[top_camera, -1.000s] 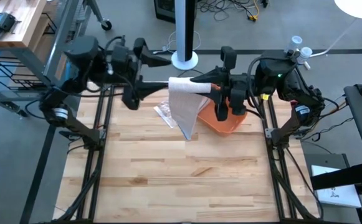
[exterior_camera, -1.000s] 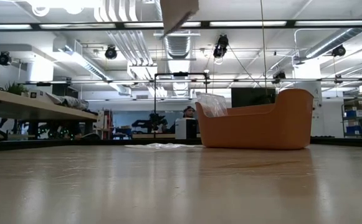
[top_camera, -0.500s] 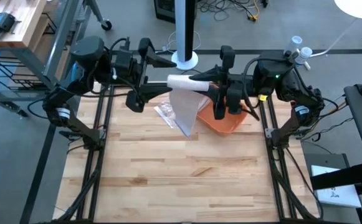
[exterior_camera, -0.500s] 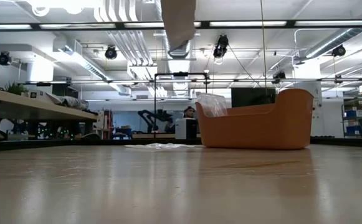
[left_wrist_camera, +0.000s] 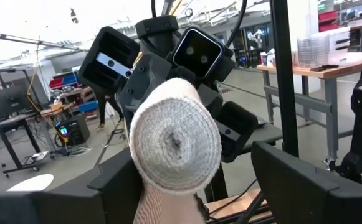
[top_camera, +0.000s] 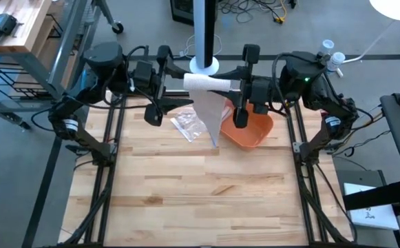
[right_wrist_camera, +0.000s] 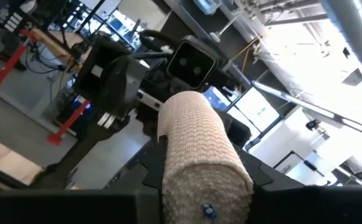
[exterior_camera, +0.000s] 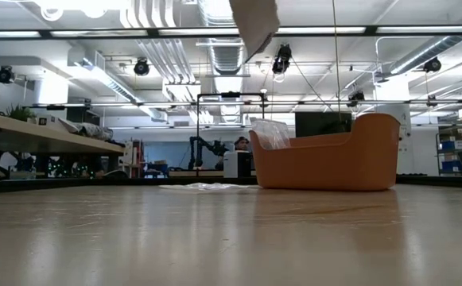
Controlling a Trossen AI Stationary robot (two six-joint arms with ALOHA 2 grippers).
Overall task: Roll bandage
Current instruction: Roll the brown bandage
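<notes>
A beige bandage roll [top_camera: 203, 83] is held level in the air over the table's far part, between my two raised arms. Its loose tail [top_camera: 212, 114] hangs down, and the tail's lower end [exterior_camera: 254, 24] shows at the top of the low view. My right gripper [top_camera: 230, 87] is shut on the roll's right end. My left gripper [top_camera: 177, 86] is open, with a finger on either side of the roll's left end [left_wrist_camera: 176, 142]. My right gripper pinches the roll's right end [right_wrist_camera: 200, 180] between its two fingers [right_wrist_camera: 106, 208], coming level from the table's right, fingers lying along the roll. The roll sticks out toward the left arm, lifted clear, with its tail hanging slack. My left gripper's fingers [left_wrist_camera: 305, 186] flank the roll's left end; I cannot tell whether they touch it.
An orange bin [top_camera: 251, 131] stands on the table's far right part, under the right arm, with clear plastic in it [exterior_camera: 270, 131]. A crumpled clear wrapper [top_camera: 186, 124] lies left of the bin. Bare wood [top_camera: 200, 200] stretches toward the near edge.
The right gripper has drawn back toward the table's far edge with the roll, which stays level between the grippers. The right gripper has rolled about its own line, and the hanging tail has swung toward the table's right.
</notes>
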